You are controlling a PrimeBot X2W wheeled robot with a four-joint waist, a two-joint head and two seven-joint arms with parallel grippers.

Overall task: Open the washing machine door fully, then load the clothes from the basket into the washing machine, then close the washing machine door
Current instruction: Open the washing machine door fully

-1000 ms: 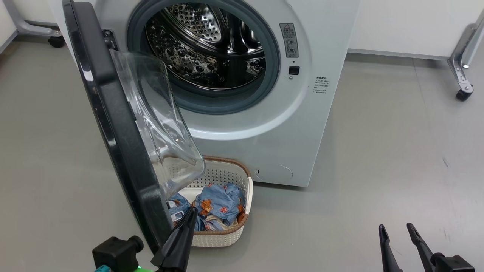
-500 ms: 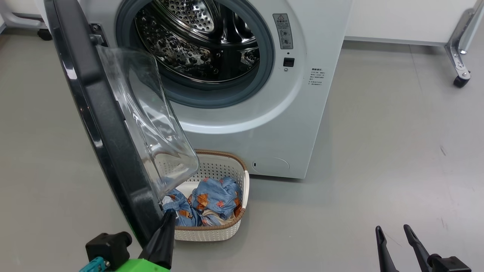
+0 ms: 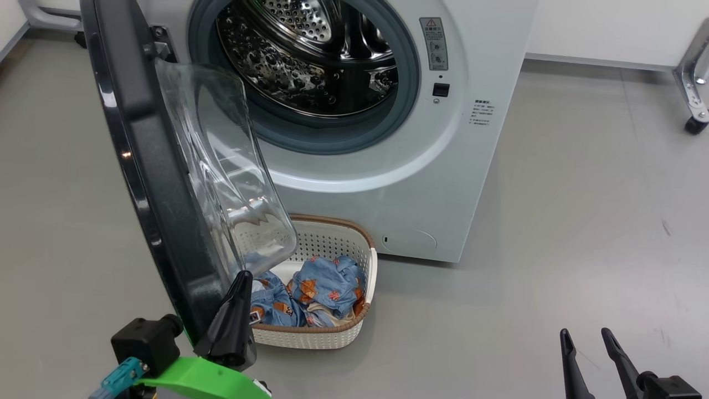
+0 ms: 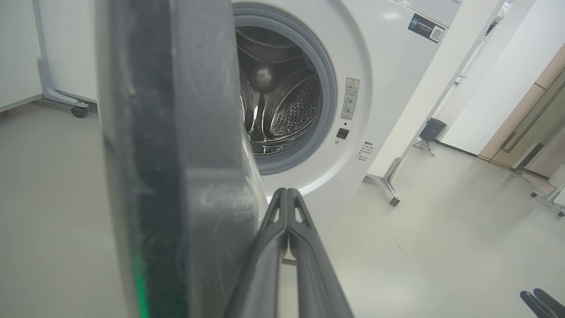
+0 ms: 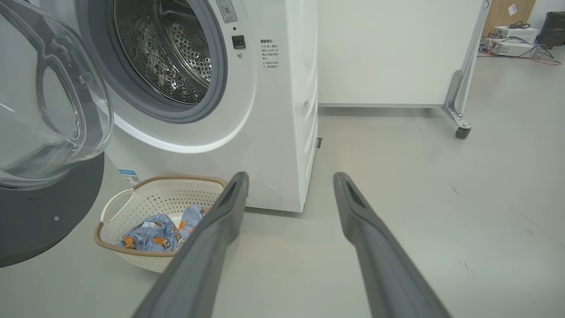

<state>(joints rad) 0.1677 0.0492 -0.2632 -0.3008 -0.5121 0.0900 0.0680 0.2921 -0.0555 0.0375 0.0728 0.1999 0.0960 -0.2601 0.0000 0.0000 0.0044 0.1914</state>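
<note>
The white washing machine (image 3: 460, 183) stands ahead with its steel drum (image 3: 310, 55) bare. Its black-ringed door (image 3: 149, 183) hangs open toward me, the glass bowl (image 3: 227, 172) bulging over the basket (image 3: 332, 332). Blue clothes (image 3: 316, 293) with orange patches lie in the basket on the floor in front of the machine. My left gripper (image 3: 241, 280) is shut, fingertips against the door's lower inner edge; the left wrist view shows it (image 4: 286, 194) beside the door rim (image 4: 176, 154). My right gripper (image 3: 584, 335) stands open low at the right, holding nothing, also the right wrist view (image 5: 289, 181).
Grey floor stretches wide to the right of the machine. A metal frame leg with a caster (image 3: 692, 124) stands at the far right, another caster (image 4: 79, 111) at the back left. The basket (image 5: 154, 260) sits close under the door.
The head camera has shifted, moving the whole scene. My left gripper has drawn back along the door's lower edge, its tip now at the rim rather than over the clothes. The right gripper holds still.
</note>
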